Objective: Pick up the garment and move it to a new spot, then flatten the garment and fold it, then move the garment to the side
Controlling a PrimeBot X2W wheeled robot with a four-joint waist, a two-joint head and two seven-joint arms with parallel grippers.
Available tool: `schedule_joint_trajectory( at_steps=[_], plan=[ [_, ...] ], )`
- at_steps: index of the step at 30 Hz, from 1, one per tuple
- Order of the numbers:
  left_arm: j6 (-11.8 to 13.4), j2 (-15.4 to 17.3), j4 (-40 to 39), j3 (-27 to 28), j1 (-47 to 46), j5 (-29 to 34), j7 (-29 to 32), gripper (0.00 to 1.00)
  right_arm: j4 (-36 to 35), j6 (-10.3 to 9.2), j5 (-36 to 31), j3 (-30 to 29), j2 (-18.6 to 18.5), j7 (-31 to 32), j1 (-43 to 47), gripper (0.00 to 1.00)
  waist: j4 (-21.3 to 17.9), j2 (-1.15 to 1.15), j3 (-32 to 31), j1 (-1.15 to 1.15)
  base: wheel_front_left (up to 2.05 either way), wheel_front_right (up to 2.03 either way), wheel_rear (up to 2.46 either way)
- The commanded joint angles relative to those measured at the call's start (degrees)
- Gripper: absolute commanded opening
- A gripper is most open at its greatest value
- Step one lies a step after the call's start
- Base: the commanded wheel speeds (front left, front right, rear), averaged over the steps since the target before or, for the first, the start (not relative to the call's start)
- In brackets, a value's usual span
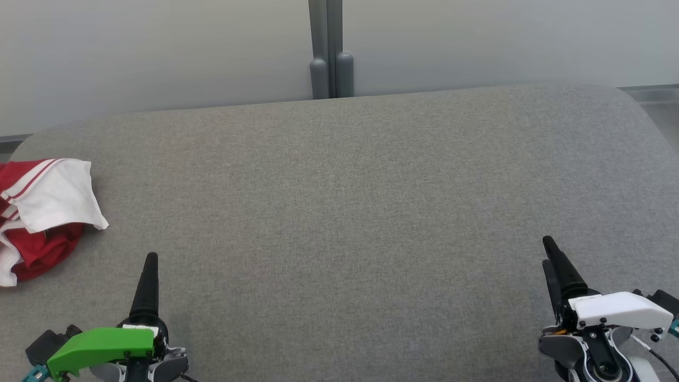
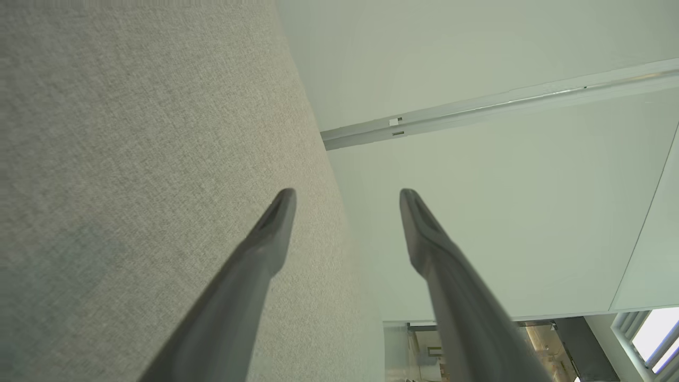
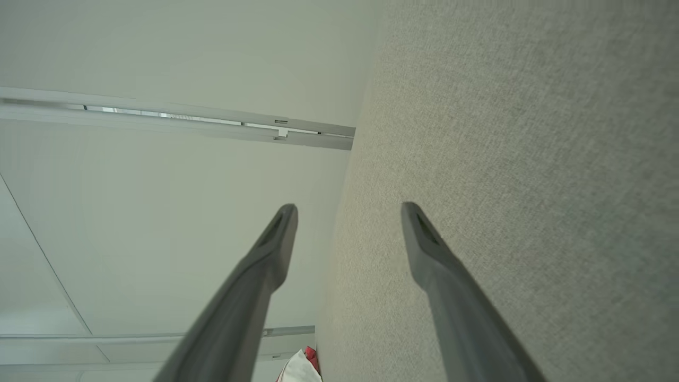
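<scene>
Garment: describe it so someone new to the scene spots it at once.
A broad grey fabric surface spreads before the robot. At its left edge, ahead and to the left of the left gripper, lies the garment, a crumpled heap. It is the one red-and-white thing on the plain grey, with white stripes on the red.

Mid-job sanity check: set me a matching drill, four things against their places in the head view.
Things:
1 garment
2 left gripper
3 right gripper
4 grey post

Places:
A lower right, fingers open
B far left, crumpled
C top middle, upright
D lower left, fingers open

Pairs: 1-B, 2-D, 3-A, 4-C
</scene>
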Motion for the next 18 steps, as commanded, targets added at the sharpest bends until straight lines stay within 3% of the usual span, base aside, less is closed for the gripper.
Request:
schedule_joint_trajectory(
  at_steps=[1,18],
  plan=[
    [-0.06,0.75,-0.60,-0.08,-1.44,3.26,-0.69,1.00,-1.08,0.02,-3.00,0.34,-0.71,-0.78,-1.64,1.00,-0.02,0.00,0.03,0.00,0.00,0.00,0.00],
    [0.60,0.98,0.60,-1.82,-1.40,24.34,-4.23,1.00,-0.42,0.02,-22.89,3.35,-1.11,-4.80,-2.28,1.00,-0.16,0.00,0.16,0.00,0.00,0.00,0.00]
  ],
)
